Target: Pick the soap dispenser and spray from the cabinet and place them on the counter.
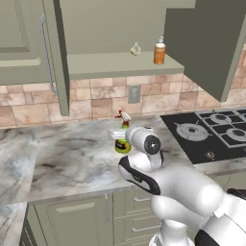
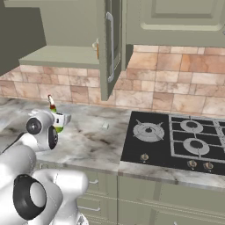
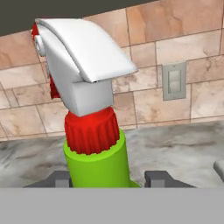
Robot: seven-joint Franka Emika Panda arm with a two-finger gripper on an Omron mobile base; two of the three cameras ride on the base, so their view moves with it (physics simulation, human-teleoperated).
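The spray (image 1: 123,144) is a green bottle with a red-and-white trigger head, standing upright low at the marble counter (image 1: 62,153). My gripper (image 1: 119,135) is shut on its body, with one fingertip on each side in the hand view (image 3: 107,179). From the right base the spray (image 2: 54,115) pokes out beside the gripper (image 2: 61,119). I cannot tell whether the bottle's base touches the counter. The soap dispenser (image 1: 159,51), orange with a white pump, stands on the shelf of the open cabinet (image 1: 120,65). A sliver of it (image 2: 97,49) peeks past the door edge.
A small pale object (image 1: 135,48) sits on the shelf left of the dispenser. Both cabinet doors (image 1: 55,57) (image 1: 206,38) hang open over the counter. The black stovetop (image 1: 211,132) lies to the right. A wall outlet (image 3: 174,81) is set in the brick backsplash.
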